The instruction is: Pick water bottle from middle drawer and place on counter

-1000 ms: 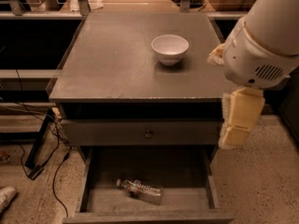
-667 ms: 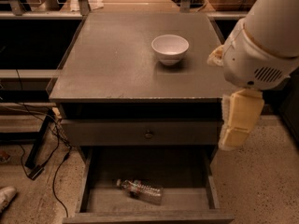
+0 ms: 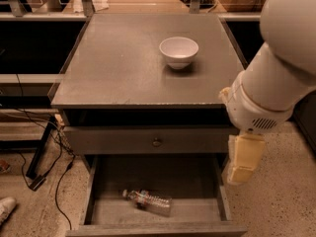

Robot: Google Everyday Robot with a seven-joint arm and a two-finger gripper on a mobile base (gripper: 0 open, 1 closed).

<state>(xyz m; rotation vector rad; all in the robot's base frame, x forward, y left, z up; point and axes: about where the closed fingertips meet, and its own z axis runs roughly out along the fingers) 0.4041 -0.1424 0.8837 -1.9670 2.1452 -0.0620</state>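
The water bottle lies on its side on the flat bottom of the middle drawer, which is pulled out at the bottom of the view; its white cap points left. The counter spreads above as a broad grey top. My gripper hangs from the white arm at the right, beside the drawer's right wall and above floor level, well right of the bottle and apart from it.
A white bowl stands on the counter's right half. A closed drawer front with a round knob sits above the open drawer. Cables and a black stand leg lie on the floor at the left.
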